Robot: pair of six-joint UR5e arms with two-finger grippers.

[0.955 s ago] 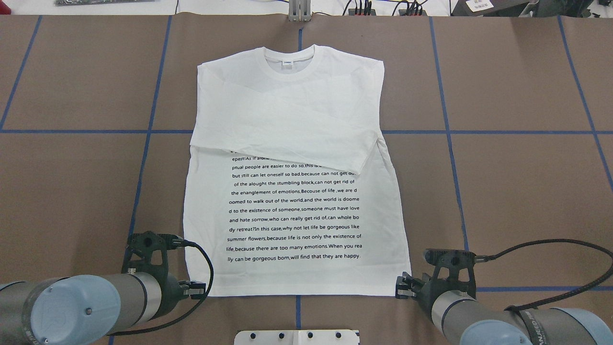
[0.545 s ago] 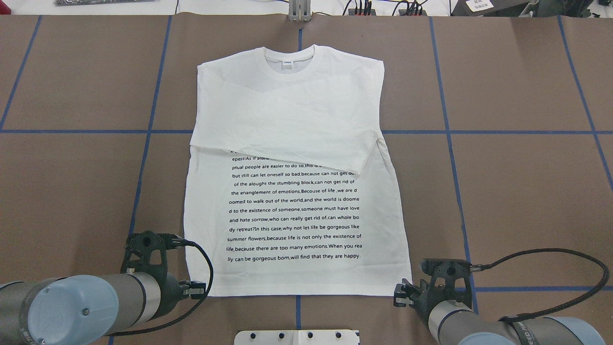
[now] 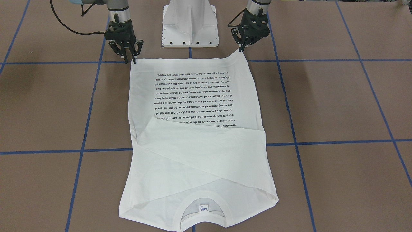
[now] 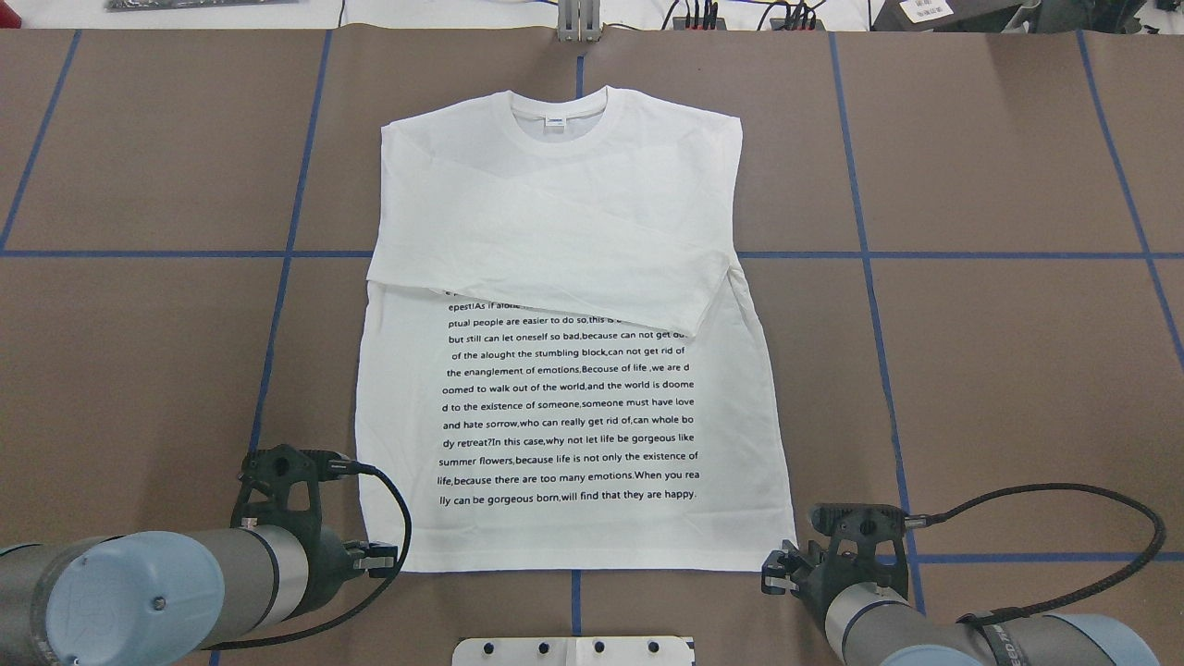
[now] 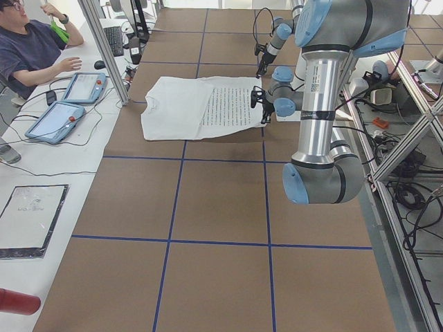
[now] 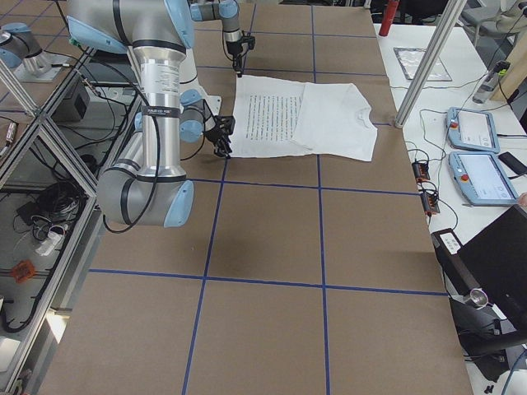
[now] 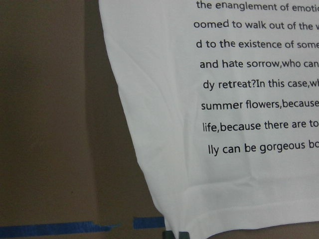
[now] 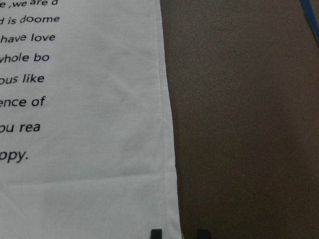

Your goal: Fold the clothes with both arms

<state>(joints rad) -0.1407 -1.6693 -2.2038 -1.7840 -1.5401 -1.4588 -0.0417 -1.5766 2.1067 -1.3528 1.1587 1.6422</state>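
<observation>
White T-shirt [image 4: 573, 231] lies flat just before the pedestal base [image 3: 190, 25], sleeves already folded in; at its base-side hem corners the left gripper [image 3: 240, 49] pinches one, the right gripper [image 3: 129, 59] gapes at the other, bottom-up fold undone.

Left arm [image 4: 139, 592] and right arm [image 4: 971, 638] extend forward, wrists angled down, both held low. Left claw [image 3: 240, 49]: fingers pressed together. Right claw [image 3: 129, 60]: fingers spread apart, tips pointing downward.
</observation>
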